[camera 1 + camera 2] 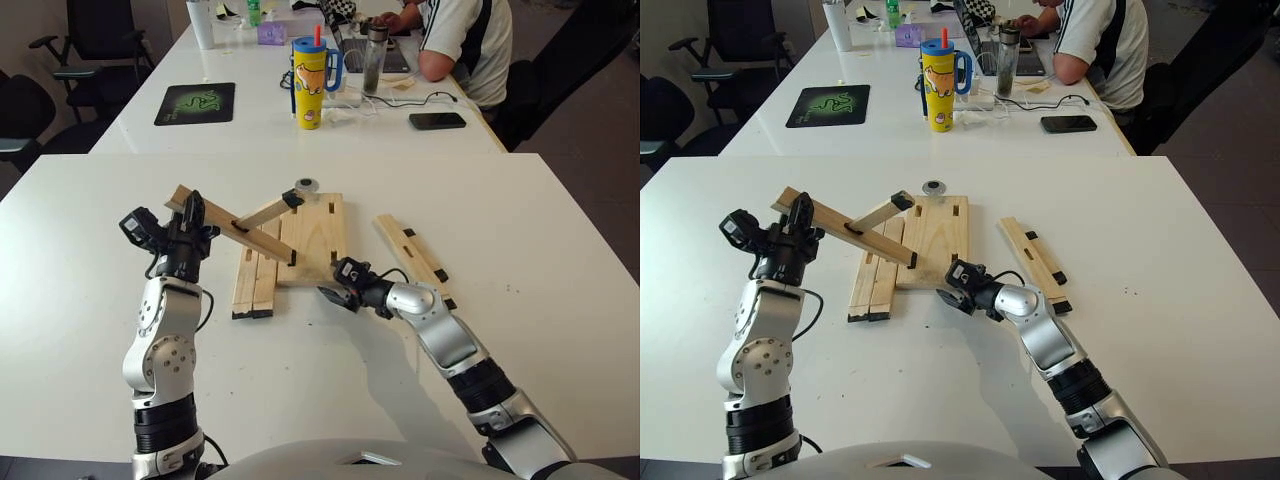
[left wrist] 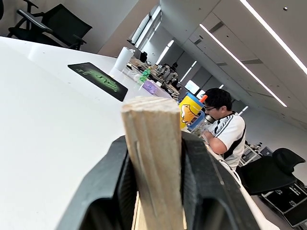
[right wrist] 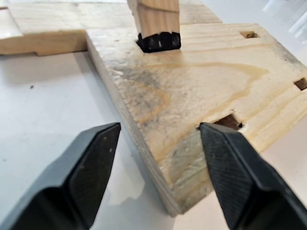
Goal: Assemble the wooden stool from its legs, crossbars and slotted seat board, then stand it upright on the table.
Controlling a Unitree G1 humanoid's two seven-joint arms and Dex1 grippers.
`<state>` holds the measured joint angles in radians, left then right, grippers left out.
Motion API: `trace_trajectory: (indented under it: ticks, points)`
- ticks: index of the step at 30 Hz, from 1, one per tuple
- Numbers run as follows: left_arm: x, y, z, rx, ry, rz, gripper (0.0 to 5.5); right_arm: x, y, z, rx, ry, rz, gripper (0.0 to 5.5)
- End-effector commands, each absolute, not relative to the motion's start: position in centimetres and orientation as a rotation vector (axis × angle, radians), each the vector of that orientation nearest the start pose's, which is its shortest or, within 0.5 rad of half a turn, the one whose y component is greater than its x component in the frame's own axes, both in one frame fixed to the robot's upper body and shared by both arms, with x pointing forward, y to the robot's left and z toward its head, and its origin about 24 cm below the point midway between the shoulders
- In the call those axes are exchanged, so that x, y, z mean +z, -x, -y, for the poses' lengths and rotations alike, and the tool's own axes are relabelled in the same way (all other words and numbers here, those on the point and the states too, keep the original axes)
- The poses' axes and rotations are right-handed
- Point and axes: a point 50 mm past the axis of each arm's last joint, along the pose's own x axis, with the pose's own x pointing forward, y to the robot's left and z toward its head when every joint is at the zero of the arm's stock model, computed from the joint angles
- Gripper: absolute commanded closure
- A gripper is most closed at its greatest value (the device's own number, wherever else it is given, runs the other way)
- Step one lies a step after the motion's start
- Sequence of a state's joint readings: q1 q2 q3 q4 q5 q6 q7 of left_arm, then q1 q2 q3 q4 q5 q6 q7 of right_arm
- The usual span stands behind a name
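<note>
L jaws: 1 leg [image 2: 153, 158].

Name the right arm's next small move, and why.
Probably close the right gripper on the seat board at its near corner: the open jaws straddle that edge, while the left gripper holds a leg with its black tip at a slot.

Between the spread black fingers [image 3: 91, 158] of the right gripper [image 3: 160, 139]: the near corner of the slotted seat board [image 3: 206, 86], flat on the white table [image 3: 43, 110]. On the board's far part, the black-capped end of a wooden leg [image 3: 156, 17]. Beyond, more light wooden pieces [image 3: 43, 28].
</note>
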<state>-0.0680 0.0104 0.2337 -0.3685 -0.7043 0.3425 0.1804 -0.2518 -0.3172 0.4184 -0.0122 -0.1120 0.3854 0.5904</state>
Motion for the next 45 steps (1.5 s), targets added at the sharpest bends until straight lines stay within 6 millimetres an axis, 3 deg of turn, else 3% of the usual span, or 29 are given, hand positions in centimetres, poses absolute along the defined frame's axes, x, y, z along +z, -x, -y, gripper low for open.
trace_trajectory:
  ticks: [1, 12, 19, 25, 31, 34, 39, 45]
  points:
    - [7.8, -24.7, -18.4, 0.224, 0.537, -0.146, 4.47, 4.2, -26.2, 9.0, 0.9, 0.488, -0.319, 2.45]
    - [9.3, -24.3, -15.8, 0.142, 0.217, -0.216, 4.47, 8.0, -25.6, 6.5, 0.967, 0.376, -0.157, 2.45]
    - [8.3, -24.1, -14.8, 0.152, 0.17, -0.277, 4.47, 9.0, -26.2, 7.3, 0.907, 0.362, -0.104, 2.45]
    - [8.2, -24.4, -14.2, 0.261, 0.115, -0.321, 4.47, 10.1, -27.2, 8.5, 0.802, 0.333, -0.041, 2.45]
    - [8.4, -24.8, -12.4, 0.183, 0.074, -0.288, 4.47, 10.7, -27.6, 9.5, 0.754, 0.318, -0.016, 2.45]
    - [8.8, -24.9, -12.5, 0.191, 0.048, -0.242, 4.47, 10.0, -27.2, 10.8, 0.738, 0.328, -0.07, 2.45]
    - [9.5, -24.8, -12.4, 0.186, 0.036, -0.174, 4.47, 7.7, -26.2, 14.7, 0.678, 0.392, -0.255, 2.45]
    - [11.3, -24.9, -12.3, 0.137, -0.001, -0.016, 4.47, 6.7, -26.8, 18.1, 0.55, 0.437, -0.325, 2.45]
